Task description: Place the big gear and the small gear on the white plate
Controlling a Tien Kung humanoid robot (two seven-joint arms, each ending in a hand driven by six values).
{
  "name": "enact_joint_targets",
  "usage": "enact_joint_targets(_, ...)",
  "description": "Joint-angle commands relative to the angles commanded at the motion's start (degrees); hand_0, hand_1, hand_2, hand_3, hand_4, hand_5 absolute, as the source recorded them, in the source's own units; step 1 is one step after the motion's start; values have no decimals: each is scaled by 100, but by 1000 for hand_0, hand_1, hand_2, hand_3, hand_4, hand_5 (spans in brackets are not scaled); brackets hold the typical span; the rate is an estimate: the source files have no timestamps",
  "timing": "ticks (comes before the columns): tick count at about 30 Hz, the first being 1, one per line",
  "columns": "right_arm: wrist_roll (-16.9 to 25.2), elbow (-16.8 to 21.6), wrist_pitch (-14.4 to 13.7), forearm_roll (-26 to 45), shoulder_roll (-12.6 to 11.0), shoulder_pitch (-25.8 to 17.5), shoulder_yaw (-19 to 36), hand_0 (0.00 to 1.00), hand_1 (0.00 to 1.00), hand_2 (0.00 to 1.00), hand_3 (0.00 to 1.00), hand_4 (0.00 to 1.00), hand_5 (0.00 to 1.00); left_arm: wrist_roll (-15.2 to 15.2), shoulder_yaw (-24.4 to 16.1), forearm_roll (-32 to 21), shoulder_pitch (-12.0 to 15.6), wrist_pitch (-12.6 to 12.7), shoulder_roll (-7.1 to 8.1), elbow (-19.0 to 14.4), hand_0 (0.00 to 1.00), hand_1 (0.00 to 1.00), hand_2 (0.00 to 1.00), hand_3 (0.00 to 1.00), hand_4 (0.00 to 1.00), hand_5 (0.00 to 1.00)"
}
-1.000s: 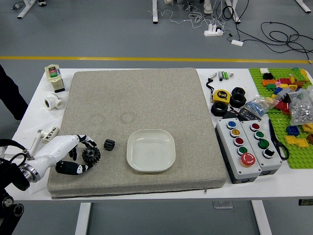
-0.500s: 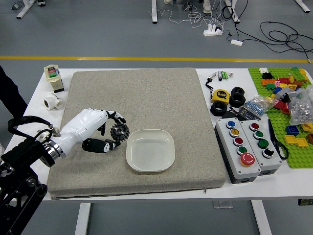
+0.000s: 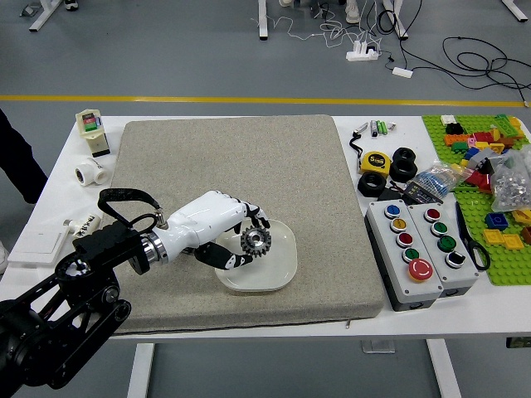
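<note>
**Big gear held over the plate, to be set down gently**

The big gear (image 3: 255,241) is held in the fingers (image 3: 236,260) of the left hand (image 3: 211,219), closed on it from both sides; its toothed round face is turned toward the camera, and it is seen over the white plate (image 3: 278,271); whether the plate is touched by it cannot be told. The small gear cannot be seen; it may be hidden under the hand or arm. The right hand is out of view.

For this step to be done well, the gear should be lowered straight down and laid flat before the grip is loosened; the fingers should be opened only once the gear's weight is borne by the plate, or it might be tipped or rolled; room should be left beside it for the small gear, and the rim should not be pressed, since the plate could be slid on the cloth mat (image 3: 249,157).

Compared with a moment ago, the gear has been carried rightward; it was held just outside the plate's left rim, and earlier still over the mat's left part, with the small gear in sight beside it; the plate has been left where it was.
</note>
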Motion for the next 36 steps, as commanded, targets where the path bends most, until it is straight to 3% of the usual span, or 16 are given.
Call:
enact_joint_targets(1,0,0,0,-2,0,1,1,612,608,694,567,759,735,0,8,0,0,25,-8,38,425,609,726,779,984,188)
enact_joint_targets(2,-1,0,1,-2,-1,1,2,612,608,694,568,758,734,0,10,0,0,31,-11,49,610,760,985,928,998,285)
enact_joint_targets(7,3,0,0,-9,-4,8,12,612,608,694,568,758,734,7,-54,0,15,195,-24,202,610,760,985,928,998,285)
enact_joint_targets(8,4,0,-1,-9,-4,9,12,612,607,694,567,759,734,14,-68,0,18,216,-27,217,685,812,998,980,998,273)
enact_joint_targets(13,9,0,-6,-10,-3,5,28,612,607,694,567,759,734,93,-275,0,103,336,-46,133,685,812,998,980,998,273)
enact_joint_targets(17,5,0,-7,-14,-2,0,29,612,607,694,567,759,734,143,-491,0,147,256,-9,69,687,809,998,961,998,289)
enact_joint_targets(19,-1,0,-8,-22,0,-8,31,612,607,694,567,759,734,141,-619,0,177,129,82,44,687,809,998,961,998,289)
enact_joint_targets(20,-3,0,-9,-25,2,-11,34,612,607,694,567,759,734,124,-665,0,190,23,125,28,667,771,907,886,921,156)
enact_joint_targets(25,-13,0,-12,-25,12,-31,39,612,607,694,567,759,734,35,-767,0,250,-380,400,-28,667,771,907,886,921,156)
enact_joint_targets(26,-13,0,-12,-24,13,-34,38,612,607,694,567,760,733,19,-771,0,257,-435,446,-21,627,715,790,821,860,99)
enact_joint_targets(28,-16,0,-12,-32,15,-40,39,612,607,694,567,760,733,-6,-755,0,268,-514,540,28,627,715,790,821,860,99)
enact_joint_targets(31,-20,0,-11,-42,16,-51,42,612,607,694,567,760,733,-17,-713,0,276,-503,620,142,627,715,790,821,860,99)
enact_joint_targets(32,-21,0,-11,-43,17,-55,40,613,607,694,568,761,733,-10,-683,0,281,-433,652,221,483,612,660,629,735,58)
enact_joint_targets(36,-30,0,-15,-49,24,-66,39,613,607,694,568,761,733,7,-606,0,284,-208,693,448,483,612,660,629,735,58)
